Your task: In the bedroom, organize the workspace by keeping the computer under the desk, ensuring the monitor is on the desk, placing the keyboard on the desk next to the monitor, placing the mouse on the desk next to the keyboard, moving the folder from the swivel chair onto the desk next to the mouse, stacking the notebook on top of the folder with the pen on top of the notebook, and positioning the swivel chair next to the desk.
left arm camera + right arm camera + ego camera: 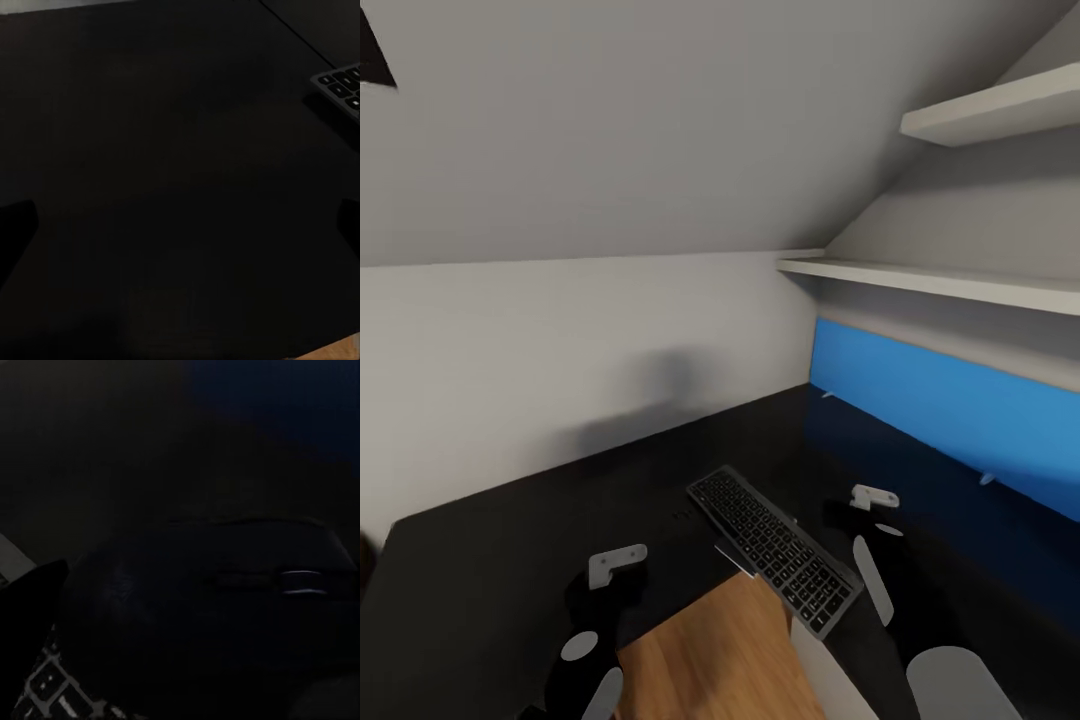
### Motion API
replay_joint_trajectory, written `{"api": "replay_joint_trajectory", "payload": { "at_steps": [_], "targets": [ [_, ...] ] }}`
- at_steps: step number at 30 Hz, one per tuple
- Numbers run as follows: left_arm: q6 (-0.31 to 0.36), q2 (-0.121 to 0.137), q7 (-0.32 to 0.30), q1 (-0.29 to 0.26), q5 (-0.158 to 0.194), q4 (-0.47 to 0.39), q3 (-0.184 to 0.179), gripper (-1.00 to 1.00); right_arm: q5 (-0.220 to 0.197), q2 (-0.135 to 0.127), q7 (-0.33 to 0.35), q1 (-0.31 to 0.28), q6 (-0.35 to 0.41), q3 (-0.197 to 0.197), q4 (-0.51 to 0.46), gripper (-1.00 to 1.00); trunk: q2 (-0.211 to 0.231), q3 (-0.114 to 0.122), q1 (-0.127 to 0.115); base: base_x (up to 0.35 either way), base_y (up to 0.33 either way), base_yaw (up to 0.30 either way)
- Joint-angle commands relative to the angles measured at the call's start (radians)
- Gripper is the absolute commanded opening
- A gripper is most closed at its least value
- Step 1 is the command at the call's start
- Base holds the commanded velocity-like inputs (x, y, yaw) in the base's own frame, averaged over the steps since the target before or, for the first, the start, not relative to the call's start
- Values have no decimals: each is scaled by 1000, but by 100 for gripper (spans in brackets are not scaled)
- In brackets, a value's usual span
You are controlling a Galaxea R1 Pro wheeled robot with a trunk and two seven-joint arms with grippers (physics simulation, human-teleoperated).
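Keyboard at desk edge — left hand wide, right hand grip unclear.

- The slim dark-grey keyboard with black keys lies flat and diagonal on the desk, one end overhanging the inner edge.
- The glossy black L-shaped desk fills the corner.
- The small black rounded mouse rests just beside the keyboard.

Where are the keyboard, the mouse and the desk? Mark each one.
keyboard [775, 550], head view, middle of its key field.
mouse [210, 615], right wrist view, on its rounded back, away from the scroll wheel.
desk [510, 540], head view, bare glossy top beside the keyboard.
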Motion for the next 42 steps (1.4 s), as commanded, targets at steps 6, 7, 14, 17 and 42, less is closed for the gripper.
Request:
{"api": "replay_joint_trajectory", "payload": {
  "at_steps": [6,7,14,17,42],
  "targets": [
    [4,0,7,-1,5,-1,-2,100,-11,0,-6,0,4,-1,-2,-100,-1,-1,0,-114,192,161],
    [4,0,7,-1,5,-1,-2,100,-11,0,-6,0,4,-1,-2,-100,-1,-1,0,-157,271,47],
    [4,0,7,-1,5,-1,-2,100,-11,0,-6,0,4,-1,-2,-100,-1,-1,0,-148,224,13],
    [4,0,7,-1,5,-1,-2,100,-11,0,-6,0,4,-1,-2,-100,-1,-1,0,-36,38,1],
    [4,0,8,-1,5,-1,-2,100,-8,3,-6,6,4,2,-2,-100,-1,-1,0,-1,1,186]
  ]
}}
